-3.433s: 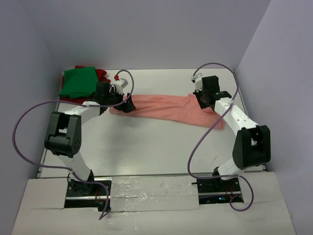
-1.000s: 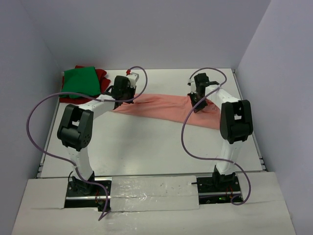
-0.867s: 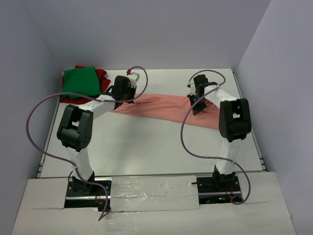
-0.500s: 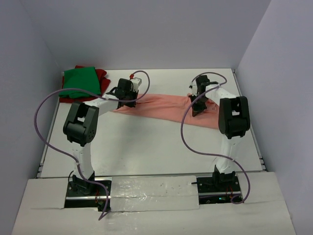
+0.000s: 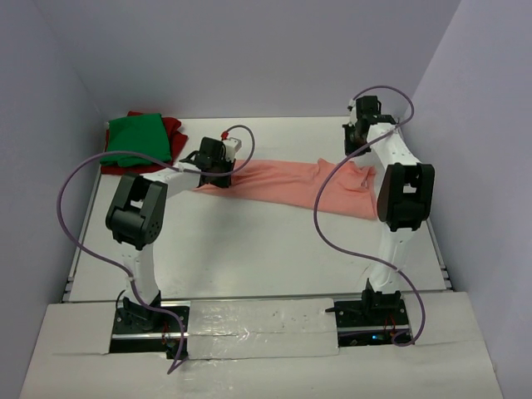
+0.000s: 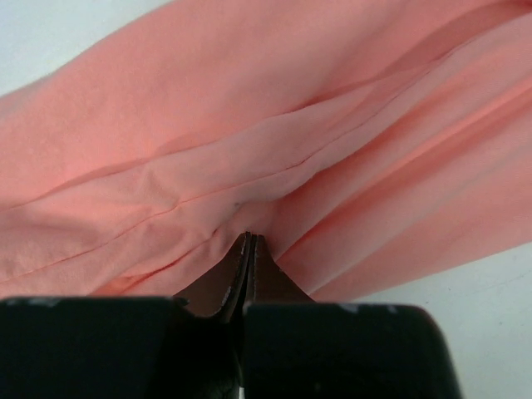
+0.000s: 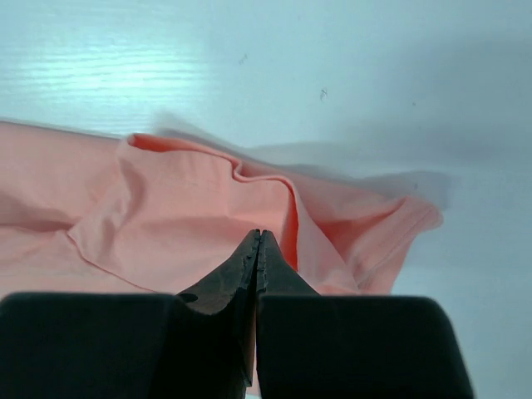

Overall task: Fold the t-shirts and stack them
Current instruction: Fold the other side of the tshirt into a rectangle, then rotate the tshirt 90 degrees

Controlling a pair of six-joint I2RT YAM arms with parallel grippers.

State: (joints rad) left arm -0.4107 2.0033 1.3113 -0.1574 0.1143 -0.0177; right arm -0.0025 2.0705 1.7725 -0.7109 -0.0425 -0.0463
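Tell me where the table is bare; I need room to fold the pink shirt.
Free: the wide strip between the salmon-pink shirt and the table's near edge, also behind it. Crowded: the far-left corner, green shirt atop the dark red one.

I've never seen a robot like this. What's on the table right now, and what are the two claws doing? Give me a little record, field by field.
pink shirt: unfolded and creased, stretched left to right across the table
green shirt: far left corner, lying on the dark red shirt
left claw: shut, pinching a fold at the pink shirt's left end
right claw: shut, over the pink shirt's right end; grip unclear
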